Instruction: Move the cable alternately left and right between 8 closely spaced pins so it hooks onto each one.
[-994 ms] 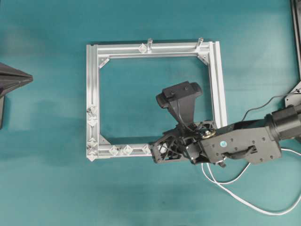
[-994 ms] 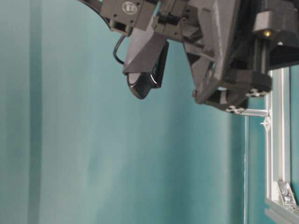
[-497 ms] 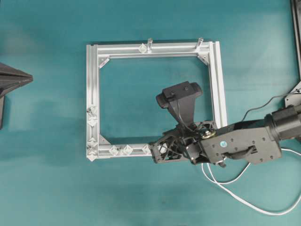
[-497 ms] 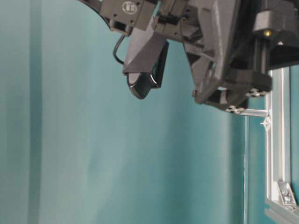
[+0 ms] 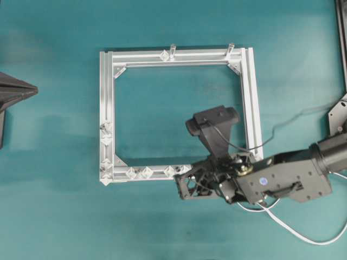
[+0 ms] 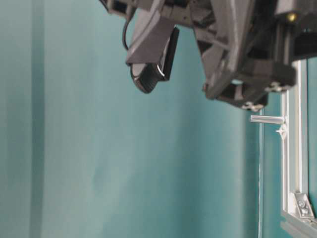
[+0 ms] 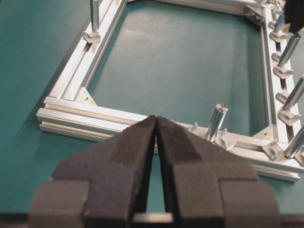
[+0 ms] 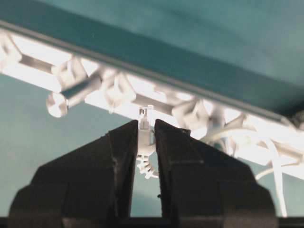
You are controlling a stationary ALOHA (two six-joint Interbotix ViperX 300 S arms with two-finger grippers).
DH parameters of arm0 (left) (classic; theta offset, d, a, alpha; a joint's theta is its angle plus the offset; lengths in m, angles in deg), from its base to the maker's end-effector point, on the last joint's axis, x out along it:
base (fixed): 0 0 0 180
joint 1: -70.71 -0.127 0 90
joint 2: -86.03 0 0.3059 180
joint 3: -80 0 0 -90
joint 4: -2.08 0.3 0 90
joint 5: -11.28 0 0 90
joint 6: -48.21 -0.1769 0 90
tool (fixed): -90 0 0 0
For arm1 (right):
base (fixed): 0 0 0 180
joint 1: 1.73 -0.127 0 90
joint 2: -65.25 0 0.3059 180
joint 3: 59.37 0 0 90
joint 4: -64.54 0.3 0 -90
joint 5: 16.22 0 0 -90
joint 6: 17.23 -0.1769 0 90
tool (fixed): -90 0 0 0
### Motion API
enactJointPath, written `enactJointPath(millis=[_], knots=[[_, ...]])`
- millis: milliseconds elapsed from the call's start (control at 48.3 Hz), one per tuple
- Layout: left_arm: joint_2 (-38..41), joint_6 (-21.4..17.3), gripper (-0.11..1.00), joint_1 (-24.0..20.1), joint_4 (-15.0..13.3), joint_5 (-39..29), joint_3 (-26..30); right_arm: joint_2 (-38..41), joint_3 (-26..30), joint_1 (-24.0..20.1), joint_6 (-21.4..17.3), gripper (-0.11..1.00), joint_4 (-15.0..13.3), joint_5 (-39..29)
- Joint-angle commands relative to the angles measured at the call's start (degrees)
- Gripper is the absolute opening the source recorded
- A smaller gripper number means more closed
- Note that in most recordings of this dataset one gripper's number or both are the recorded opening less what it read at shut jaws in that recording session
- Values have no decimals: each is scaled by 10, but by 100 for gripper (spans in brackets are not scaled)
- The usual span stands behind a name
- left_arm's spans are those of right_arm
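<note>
The right arm has swung a little toward the near edge of the bench since a moment ago: its right end effector [image 5: 187, 187] now sits just off the near rail of the frame [image 5: 105, 108], and one more pin shows on that rail beside it. From where I stand, that end effector is nearly closed on the clear plug at the tip of the cable [image 8: 145, 142], which pokes up between its two dark pads, right under the bright rail in the right wrist view. Behind the arm the white cable [image 5: 303, 234] trails in a loose loop across the teal bench [image 5: 54, 216] toward the right edge. Some of it seems to run along the rail near the plug, but it is too washed out to tell which pins it hooks. Further along, the pins [image 5: 138, 173] stand in a row on the near rail and up the left rail. Off to the left, the left end effector [image 7: 156, 124] hangs with pads pressed together, holding nothing, aimed at the frame's left rail. Two metal posts [image 5: 172, 50] stand on the far rail.
</note>
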Motion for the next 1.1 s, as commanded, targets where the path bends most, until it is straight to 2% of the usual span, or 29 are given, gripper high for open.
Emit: enactJointPath(millis=[0, 290, 538, 808, 1077], knots=[[6, 2, 9, -2, 2, 4, 7, -8, 13, -16, -9, 15, -1, -2], [6, 2, 9, -2, 2, 3, 8, 11, 38, -45, -42, 15, -1, -11], [5, 2, 9, -2, 2, 1, 10, 30, 65, -50, -42, 15, -4, -18], [6, 2, 9, -2, 2, 0, 11, 42, 84, -47, -43, 15, -18, -18], [5, 2, 9, -1, 2, 0, 11, 71, 127, -36, -40, 15, -38, -18]])
